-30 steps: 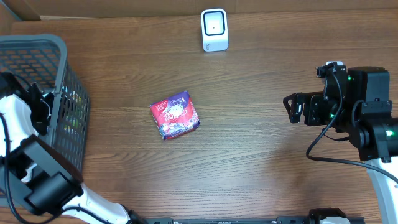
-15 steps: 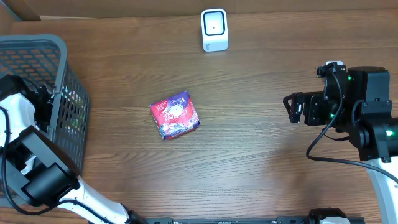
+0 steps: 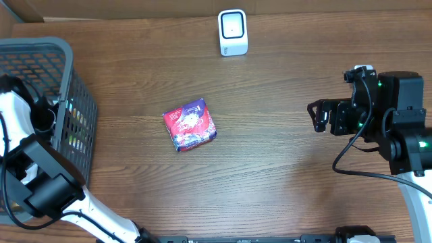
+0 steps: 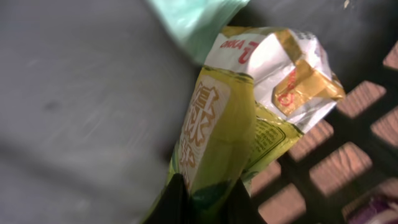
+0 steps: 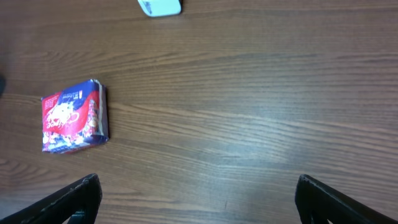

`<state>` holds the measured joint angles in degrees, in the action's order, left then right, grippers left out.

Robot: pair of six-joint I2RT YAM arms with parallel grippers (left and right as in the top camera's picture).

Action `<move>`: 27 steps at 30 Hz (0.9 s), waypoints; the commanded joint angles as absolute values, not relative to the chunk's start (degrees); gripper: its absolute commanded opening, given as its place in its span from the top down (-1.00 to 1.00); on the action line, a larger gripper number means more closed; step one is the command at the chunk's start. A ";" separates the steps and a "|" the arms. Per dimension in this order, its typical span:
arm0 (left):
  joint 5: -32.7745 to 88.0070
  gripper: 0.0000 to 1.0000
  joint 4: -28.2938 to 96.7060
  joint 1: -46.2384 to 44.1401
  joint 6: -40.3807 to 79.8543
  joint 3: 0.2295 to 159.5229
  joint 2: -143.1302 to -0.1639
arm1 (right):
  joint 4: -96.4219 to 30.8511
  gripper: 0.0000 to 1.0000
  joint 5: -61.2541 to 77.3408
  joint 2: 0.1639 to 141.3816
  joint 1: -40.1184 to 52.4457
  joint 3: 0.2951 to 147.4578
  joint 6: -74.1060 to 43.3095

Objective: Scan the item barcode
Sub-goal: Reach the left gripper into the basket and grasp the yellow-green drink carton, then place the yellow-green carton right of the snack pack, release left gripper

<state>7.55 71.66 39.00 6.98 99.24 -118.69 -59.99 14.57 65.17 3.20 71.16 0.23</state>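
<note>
My left gripper (image 4: 205, 202) is down inside the grey basket (image 3: 40, 46) and shut on the lower edge of a yellow-green packet (image 4: 214, 130) with a white and gold top. Its fingertips (image 4: 176, 200) pinch the packet from both sides. In the overhead view the left gripper (image 3: 48, 111) sits at the basket's inner wall. A red-and-blue packet (image 3: 190, 125) (image 5: 73, 117) lies on the table's middle. The white scanner (image 3: 233, 32) (image 5: 160, 6) stands at the far edge. My right gripper (image 3: 316, 118) (image 5: 199, 199) hovers open at the right, holding nothing. No barcode shows.
The basket's mesh wall (image 4: 348, 168) is right behind the held packet, and a pale green pack (image 4: 193, 22) lies above it. The wooden table (image 3: 283, 182) stretches between the basket and the right arm.
The left gripper has closed on the yellow-green packet in the basket, and the left arm has shifted slightly. The right arm and the red-and-blue packet have not moved.
</note>
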 commanded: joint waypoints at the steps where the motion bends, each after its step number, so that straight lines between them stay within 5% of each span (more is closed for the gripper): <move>1: 3.97 0.92 77.91 38.79 8.84 112.14 -118.37 | -59.70 -1.00 14.24 65.08 3.53 72.34 0.45; 11: 4.75 0.92 96.82 34.59 8.14 145.18 -116.88 | -59.66 -1.00 14.24 65.08 3.51 72.34 0.43; 27: 7.44 0.91 96.79 2.66 5.76 147.44 -100.62 | -59.22 -1.00 14.20 65.12 3.51 72.34 0.47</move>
